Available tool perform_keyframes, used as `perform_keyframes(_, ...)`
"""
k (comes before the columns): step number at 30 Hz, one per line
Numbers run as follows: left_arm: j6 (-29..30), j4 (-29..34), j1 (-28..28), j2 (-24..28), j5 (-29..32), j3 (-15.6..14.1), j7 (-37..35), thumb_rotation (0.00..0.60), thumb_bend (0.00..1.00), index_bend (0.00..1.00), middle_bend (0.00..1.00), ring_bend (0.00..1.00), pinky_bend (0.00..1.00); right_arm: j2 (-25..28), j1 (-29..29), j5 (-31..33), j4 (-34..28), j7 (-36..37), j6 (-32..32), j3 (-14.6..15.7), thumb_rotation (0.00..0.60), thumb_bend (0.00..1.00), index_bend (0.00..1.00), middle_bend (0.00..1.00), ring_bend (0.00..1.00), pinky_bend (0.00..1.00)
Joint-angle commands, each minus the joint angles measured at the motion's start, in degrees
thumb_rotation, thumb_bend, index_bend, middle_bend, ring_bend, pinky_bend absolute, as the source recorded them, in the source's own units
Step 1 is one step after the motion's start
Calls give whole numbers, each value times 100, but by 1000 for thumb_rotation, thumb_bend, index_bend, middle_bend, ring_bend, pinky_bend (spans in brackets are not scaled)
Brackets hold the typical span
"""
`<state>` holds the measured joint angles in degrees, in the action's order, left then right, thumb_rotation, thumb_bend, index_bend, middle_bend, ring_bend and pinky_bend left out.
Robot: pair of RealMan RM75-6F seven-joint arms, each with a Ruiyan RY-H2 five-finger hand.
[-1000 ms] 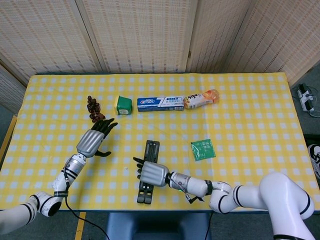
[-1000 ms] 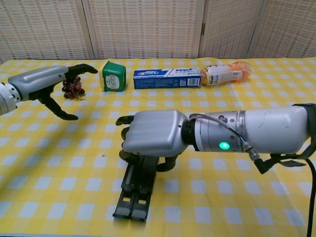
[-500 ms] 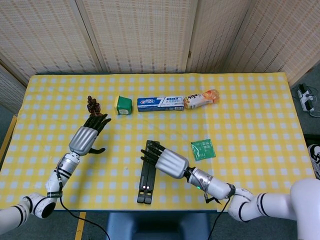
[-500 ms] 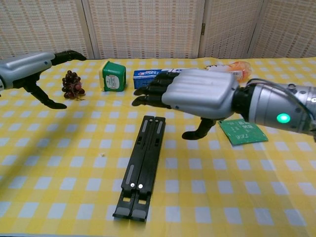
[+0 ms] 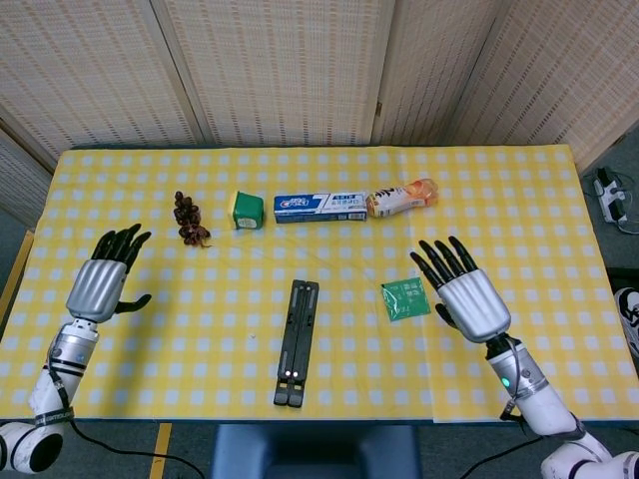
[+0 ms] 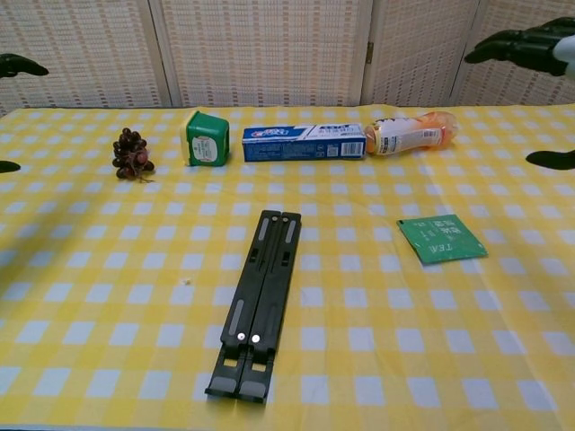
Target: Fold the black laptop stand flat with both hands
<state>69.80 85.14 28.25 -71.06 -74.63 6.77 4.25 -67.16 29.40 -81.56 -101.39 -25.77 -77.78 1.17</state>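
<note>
Fingers of the left hand (image 5: pixel 98 286) and the right hand (image 5: pixel 467 299) are spread, holding nothing, both well apart from the black folded-flat laptop stand (image 5: pixel 298 341). It lies mid-table on the yellow checked tablecloth (image 5: pixel 519 200), its long axis running near edge to far edge, just left of a green sachet (image 5: pixel 404 298).

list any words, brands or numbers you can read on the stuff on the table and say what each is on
Green flat sachet: "TEA" can just be read; the smaller print is blurred.
Blue and white toothpaste box: has printed lettering and a logo, too blurred to read.
Green cube-shaped box: pale label, unreadable.
Orange plastic bottle lying on its side: label too blurred to read.
Black folded laptop stand: no text visible.
</note>
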Motion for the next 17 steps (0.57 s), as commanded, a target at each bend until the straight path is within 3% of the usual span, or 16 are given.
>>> perform_keyframes(1,320,259,-316,253,-6,-103,-24,600,230,23,0,0,0,272,-456,33,-35,421,-412,95,600,315,0,44,63,0)
perform_keyframes(10,1369,627,-1303,493,-416,-563,-187,600,231,28,0,0,0,386,-1592,-50,411,1635,-1379,268,600,315,0,33,56,0)
perform_keyframes(17,2040,703,-1876,448,-726,-754,-250,600,232,31,0,0,0,271,-2218,-59,744,2279,-1831,262,600,315,0,33,54,0)
